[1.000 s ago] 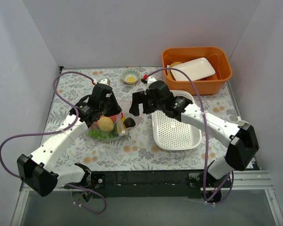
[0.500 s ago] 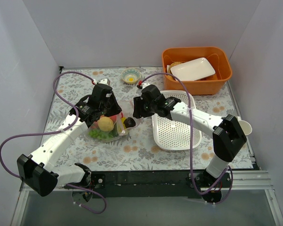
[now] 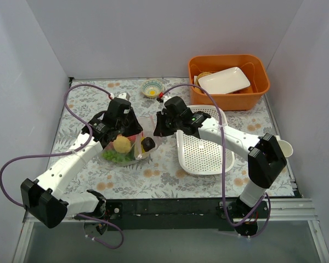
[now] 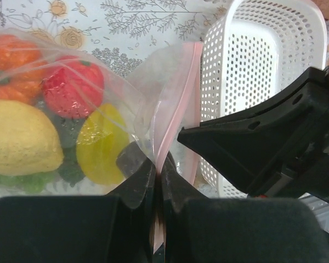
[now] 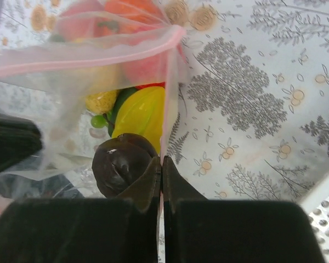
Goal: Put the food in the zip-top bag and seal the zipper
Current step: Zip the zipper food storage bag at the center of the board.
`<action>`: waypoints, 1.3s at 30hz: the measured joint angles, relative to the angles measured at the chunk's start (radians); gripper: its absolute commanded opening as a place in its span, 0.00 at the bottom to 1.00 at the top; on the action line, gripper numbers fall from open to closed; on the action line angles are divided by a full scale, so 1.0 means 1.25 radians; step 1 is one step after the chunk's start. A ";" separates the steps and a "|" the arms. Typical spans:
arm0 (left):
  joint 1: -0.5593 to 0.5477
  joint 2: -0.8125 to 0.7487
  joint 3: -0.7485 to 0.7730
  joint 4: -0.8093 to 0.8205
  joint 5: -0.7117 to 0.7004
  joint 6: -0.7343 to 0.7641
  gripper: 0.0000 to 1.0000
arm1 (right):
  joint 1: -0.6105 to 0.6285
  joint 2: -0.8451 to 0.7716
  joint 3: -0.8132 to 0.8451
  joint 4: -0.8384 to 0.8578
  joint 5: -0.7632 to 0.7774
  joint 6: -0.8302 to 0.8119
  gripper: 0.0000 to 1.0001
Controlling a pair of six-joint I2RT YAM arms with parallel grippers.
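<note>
Both pairs of jaws are pressed tight together on the zipper (image 4: 178,93), the thin pink strip along the mouth of the clear bag (image 4: 142,76). Your left gripper (image 4: 158,164) pinches the strip at one spot and your right gripper (image 5: 162,160) pinches it at another close by, so the two black heads nearly meet above the flowered table (image 3: 153,175). The bag lies between the arms, just left of the white basket (image 3: 204,148), its mouth turned toward that basket. Through the plastic you see a lemon (image 4: 22,139), an orange (image 4: 13,57), a red strawberry (image 4: 74,87), a yellow fruit (image 4: 101,145) and green grapes (image 3: 116,156). The dark avocado (image 5: 120,161) sits right at the mouth against the right fingers; you cannot tell whether it is wholly inside. In the right wrist view the strip runs across and bends sharply down to the fingers. An orange bin (image 3: 260,82) holding a white plate (image 3: 225,80) stands at the far right, well apart.
</note>
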 measured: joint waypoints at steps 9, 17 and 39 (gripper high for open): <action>0.001 0.030 -0.049 0.061 0.207 0.073 0.23 | 0.001 -0.017 0.016 0.075 -0.011 0.051 0.01; 0.001 0.016 -0.073 0.087 0.271 0.097 0.85 | 0.001 -0.027 -0.002 0.100 0.005 0.081 0.01; 0.001 -0.419 -0.349 0.025 0.103 -0.325 0.81 | 0.001 -0.065 -0.036 0.093 0.092 0.103 0.01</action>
